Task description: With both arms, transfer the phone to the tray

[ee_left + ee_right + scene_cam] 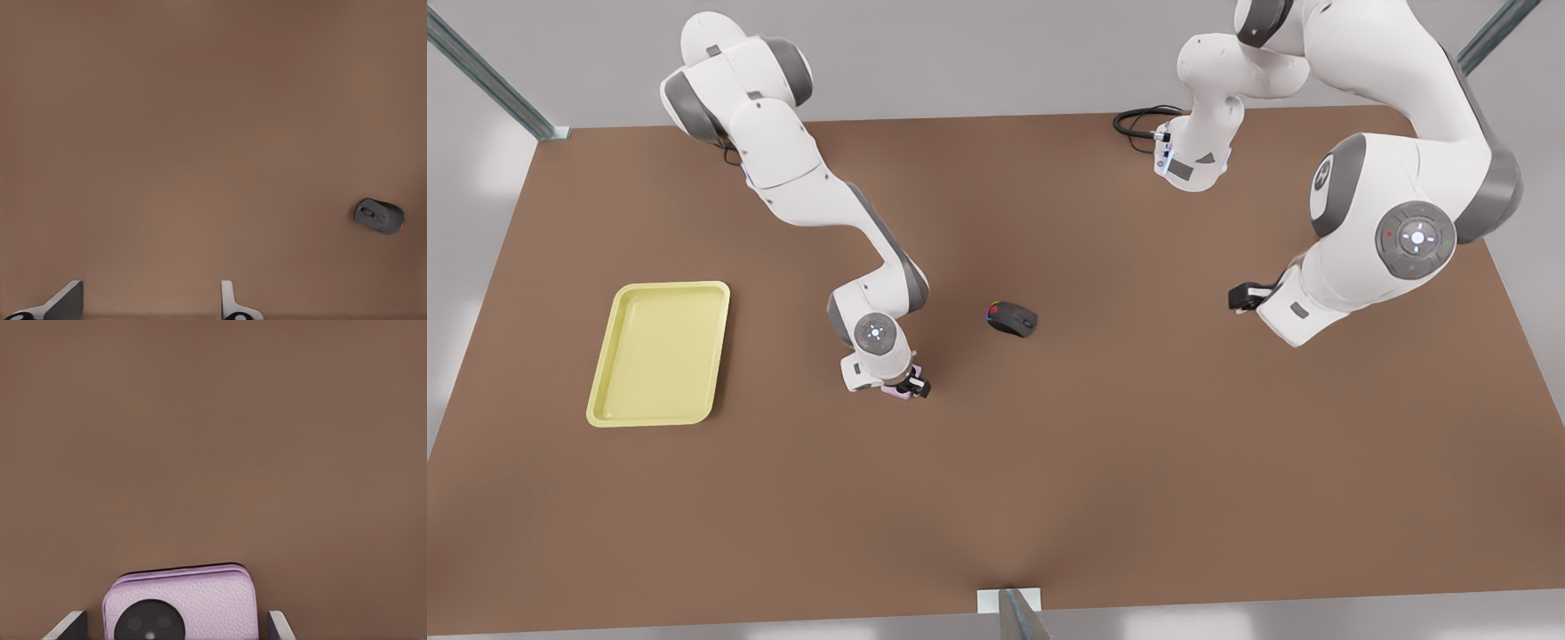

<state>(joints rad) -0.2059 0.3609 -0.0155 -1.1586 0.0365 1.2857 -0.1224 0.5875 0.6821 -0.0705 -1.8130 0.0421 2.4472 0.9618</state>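
The pale lilac phone (180, 603) lies flat on the brown table, its black camera lenses facing up. My right gripper (177, 628) is open and straddles it, with a finger (72, 625) on each side and a small gap to the phone's edges. In the front view this gripper (907, 386) is left of centre, and a sliver of the phone (893, 390) shows beneath it. The yellow tray (660, 356) lies further towards the front view's left. My left gripper (1241, 296) hangs open above bare table on the front view's right, and its fingers (67, 301) hold nothing.
A black computer mouse (1012, 318) sits on the table between the two arms, a short way from the phone; it is also in the left wrist view as the mouse (379, 217). A black cable (1138, 120) loops at the table's far edge.
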